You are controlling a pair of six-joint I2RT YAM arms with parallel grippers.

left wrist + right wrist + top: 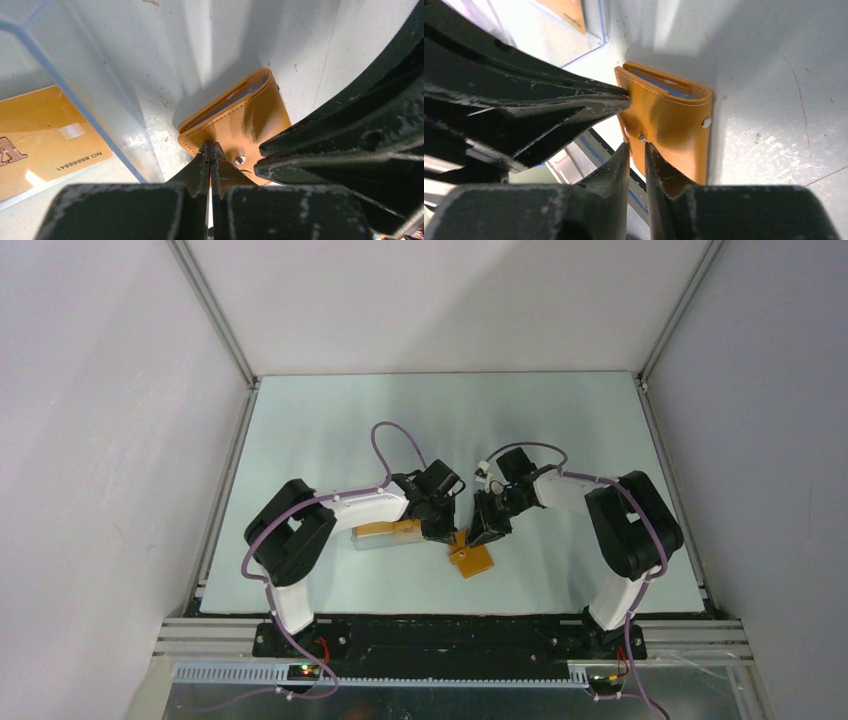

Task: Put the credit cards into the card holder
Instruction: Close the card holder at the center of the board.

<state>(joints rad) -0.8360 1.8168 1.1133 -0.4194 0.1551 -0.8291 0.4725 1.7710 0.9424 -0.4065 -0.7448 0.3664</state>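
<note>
Top external view: the card holder [471, 559] sits just beside the clear box [364, 543], on the box's right-arm side. A credit card [45, 135] lies inside that box. The left gripper [444, 534] has its fingers together, pinching the card holder's edge. The right gripper [486, 537] has its fingers slightly apart, straddling the card holder's snap edge.

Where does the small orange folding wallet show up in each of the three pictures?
Top external: the small orange folding wallet sits just right of centre, below the middle.
Left wrist: the wallet is at the centre, slightly right.
Right wrist: the wallet is at the centre.
Shared landmark: the clear plastic rectangular box lies to the wallet's left in the top view, at the left in the left wrist view and at the upper left in the right wrist view.
</note>
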